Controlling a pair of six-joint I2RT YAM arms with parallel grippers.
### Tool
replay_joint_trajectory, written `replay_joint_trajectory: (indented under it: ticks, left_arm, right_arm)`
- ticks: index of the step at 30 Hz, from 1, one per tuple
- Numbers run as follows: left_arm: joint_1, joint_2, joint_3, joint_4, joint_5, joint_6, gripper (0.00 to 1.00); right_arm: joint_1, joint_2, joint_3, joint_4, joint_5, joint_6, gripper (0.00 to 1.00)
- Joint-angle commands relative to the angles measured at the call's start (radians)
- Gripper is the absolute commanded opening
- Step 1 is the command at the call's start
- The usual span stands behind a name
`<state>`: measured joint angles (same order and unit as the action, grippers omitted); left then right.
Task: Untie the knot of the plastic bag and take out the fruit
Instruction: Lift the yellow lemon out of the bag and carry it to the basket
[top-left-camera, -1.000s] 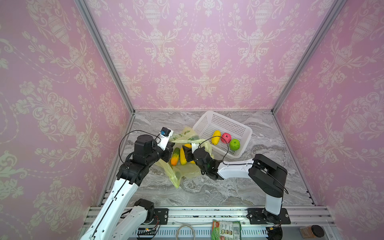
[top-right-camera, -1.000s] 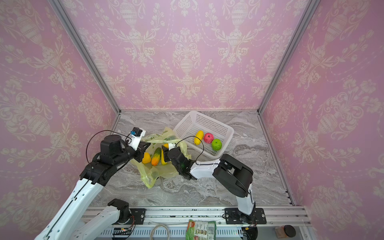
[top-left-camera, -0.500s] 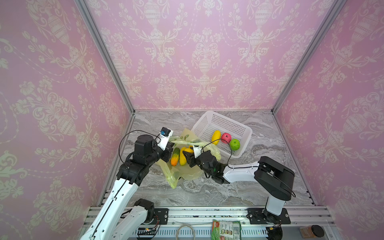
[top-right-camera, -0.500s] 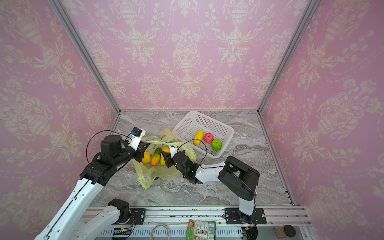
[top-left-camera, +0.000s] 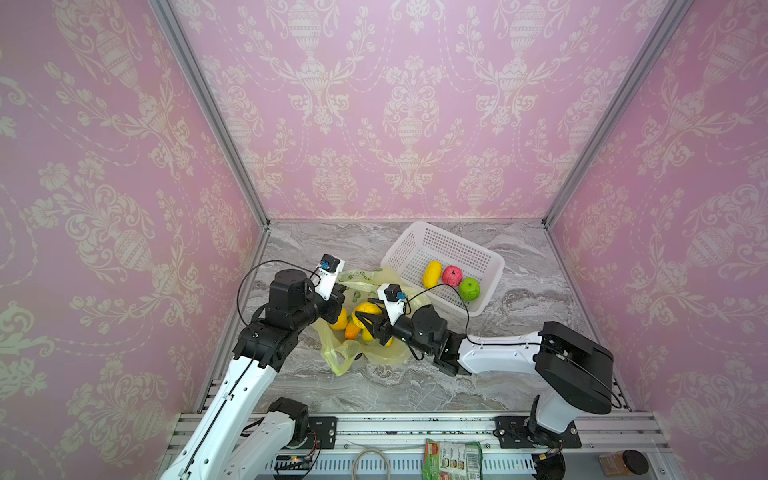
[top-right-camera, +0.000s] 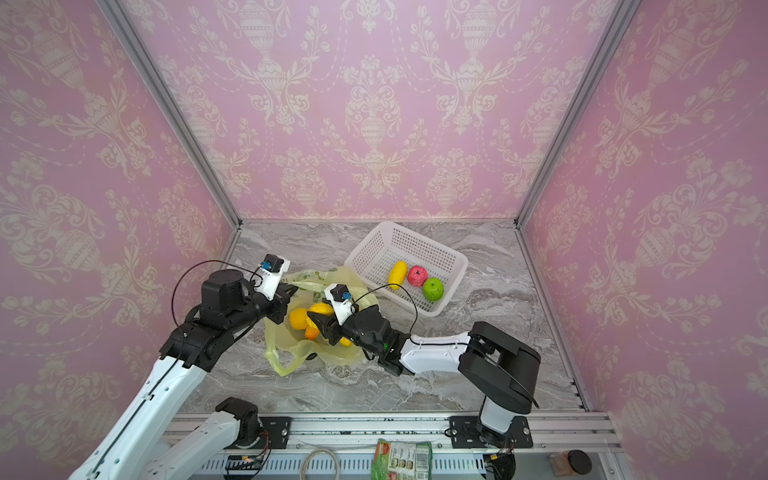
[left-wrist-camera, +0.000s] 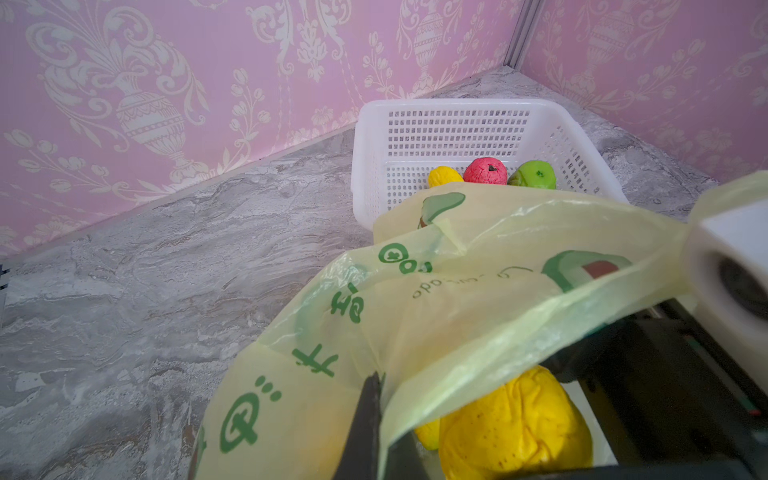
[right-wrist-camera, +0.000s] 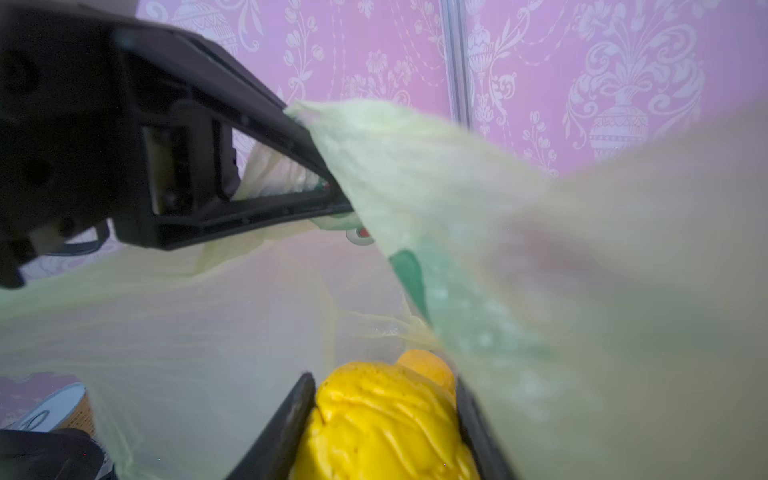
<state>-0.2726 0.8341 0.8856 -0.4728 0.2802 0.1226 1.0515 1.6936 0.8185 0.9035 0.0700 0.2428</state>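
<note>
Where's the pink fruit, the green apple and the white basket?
pink fruit (top-left-camera: 452, 276): in a top view, on its round top.
green apple (top-left-camera: 470, 288): in a top view, middle of its skin.
white basket (top-left-camera: 446, 248): in a top view, on its far mesh wall.

Open yellow-green plastic bag (top-left-camera: 376, 353), fruit (top-left-camera: 365, 310) inside

Bright, even light, soft shadows. Top views sharp, edges straight. Right wrist view: plastic bag (right-wrist-camera: 582, 291) at lens blurred.
</note>
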Motion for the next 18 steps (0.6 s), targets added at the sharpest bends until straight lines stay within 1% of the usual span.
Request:
replay_joint_trajectory:
  ticks: [1,5,7,9,12,15,16,18]
  left_arm:
    - [-0.002,-0.001,0.023,-0.024,-0.022,0.020,0.00]
    - [-0.002,0.000,0.026,-0.026,-0.027,0.022,0.00]
    - [-0.002,0.002,0.026,-0.029,-0.032,0.021,0.00]
    - [-0.002,0.005,0.026,-0.029,-0.036,0.022,0.00]
    - [-0.002,0.008,0.026,-0.032,-0.038,0.025,0.00]
    - [-0.002,0.007,0.025,-0.033,-0.034,0.024,0.00]
    - [-0.002,0.008,0.026,-0.035,-0.031,0.023,0.00]
    - [-0.002,0.006,0.026,-0.034,-0.028,0.023,0.00]
  right_arm:
    - [0.003,-0.023,0.023,-0.004,-0.086,-0.001,0.27]
    - [0.010,-0.158,-0.054,0.003,-0.149,-0.020,0.27]
    - [0.011,-0.248,-0.113,0.000,-0.144,-0.030,0.26]
    - [0.010,-0.363,-0.178,-0.004,-0.112,-0.047,0.26]
    - [0.006,-0.541,-0.273,-0.051,0.009,-0.082,0.25]
    - [-0.018,-0.710,-0.339,-0.154,0.217,-0.103,0.18]
    - [-0.039,-0.761,-0.355,-0.194,0.284,-0.096,0.17]
    - [-0.102,-0.839,-0.382,-0.267,0.382,-0.058,0.17]
